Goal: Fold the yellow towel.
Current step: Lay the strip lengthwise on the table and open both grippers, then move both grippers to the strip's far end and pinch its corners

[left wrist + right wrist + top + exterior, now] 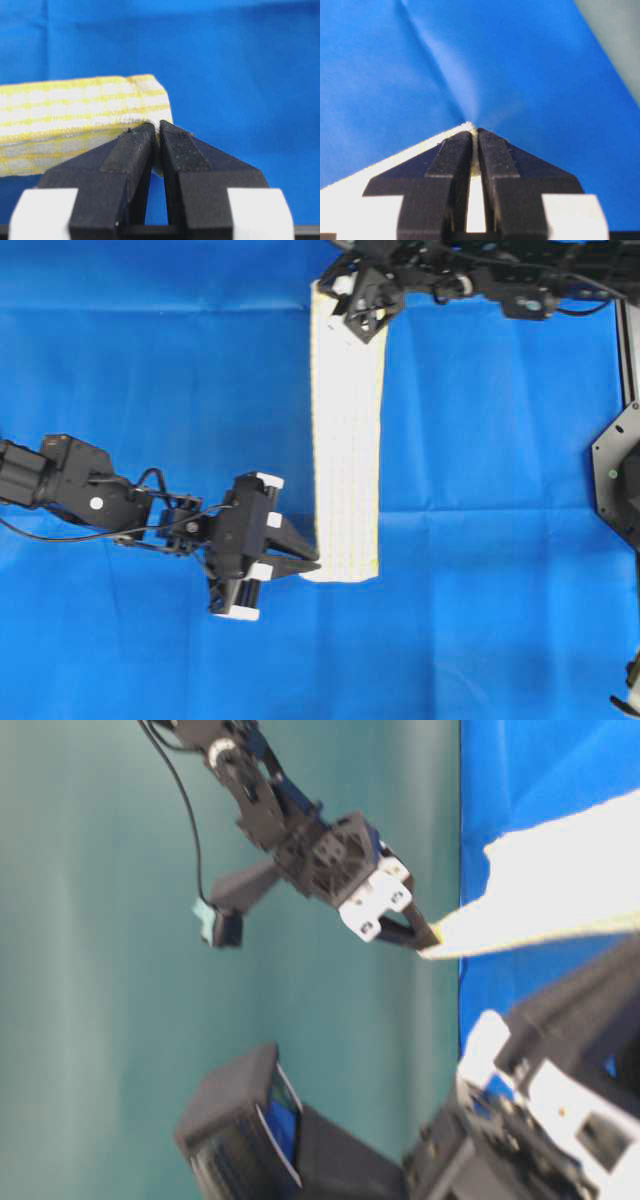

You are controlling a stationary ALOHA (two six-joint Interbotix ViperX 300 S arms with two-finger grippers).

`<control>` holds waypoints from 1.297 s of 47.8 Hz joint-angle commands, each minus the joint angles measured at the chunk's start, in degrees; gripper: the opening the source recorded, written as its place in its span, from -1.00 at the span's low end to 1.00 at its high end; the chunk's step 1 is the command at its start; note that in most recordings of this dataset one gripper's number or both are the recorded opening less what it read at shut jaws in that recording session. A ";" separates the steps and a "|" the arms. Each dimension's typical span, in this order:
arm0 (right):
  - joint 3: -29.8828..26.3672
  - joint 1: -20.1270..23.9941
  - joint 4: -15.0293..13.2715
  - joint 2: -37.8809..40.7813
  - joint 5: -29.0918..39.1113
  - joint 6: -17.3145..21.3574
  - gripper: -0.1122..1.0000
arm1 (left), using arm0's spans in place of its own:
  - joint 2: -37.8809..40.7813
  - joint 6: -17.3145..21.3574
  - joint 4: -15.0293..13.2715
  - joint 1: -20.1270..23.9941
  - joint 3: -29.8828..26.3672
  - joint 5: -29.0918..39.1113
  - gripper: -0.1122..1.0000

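Observation:
The yellow towel (346,430) lies as a long narrow folded strip, white with yellow checks, running from the top middle down to the centre of the overhead view. My left gripper (312,565) is shut on its near left corner; the left wrist view shows the towel (75,120) pinched at the closed fingertips of the left gripper (156,127). My right gripper (352,322) is shut on the towel's far end. In the right wrist view the towel (370,175) shows as a white edge caught in the right gripper (474,132). The table-level view shows a gripper (428,942) pinching the towel (560,890) at a corner.
A large plain blue cloth (150,370) covers the table under everything, with faint crease lines. A black arm base (620,475) stands at the right edge. Beyond the cloth's edge in the table-level view is a teal floor (100,970).

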 commanded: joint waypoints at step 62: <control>8.09 3.60 -0.53 -16.17 -0.88 0.70 0.38 | -20.65 2.11 0.70 6.15 2.29 19.25 0.12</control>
